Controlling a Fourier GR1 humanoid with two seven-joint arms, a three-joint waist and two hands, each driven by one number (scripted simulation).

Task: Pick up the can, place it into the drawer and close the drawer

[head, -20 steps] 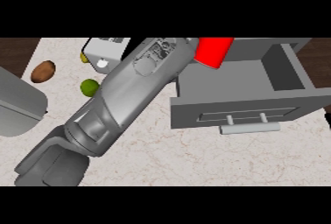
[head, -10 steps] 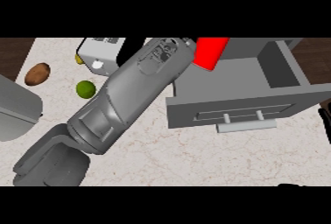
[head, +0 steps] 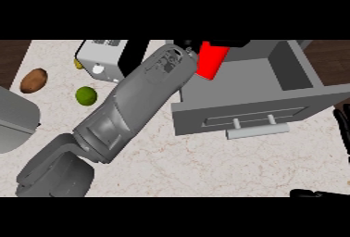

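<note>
Left hand [head: 213, 43] pinches red can [head: 210, 60] over the open drawer [head: 239, 85], though its fingers are mostly hidden. Right hand [head: 342, 121] at right edge; state unclear.

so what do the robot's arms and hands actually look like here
The left forearm is a bulky grey shell of smooth moulded panels, widening to a blocky grey segment near the lower edge. The left hand is black. Of the right hand only black fingers show, at the right edge.
</note>
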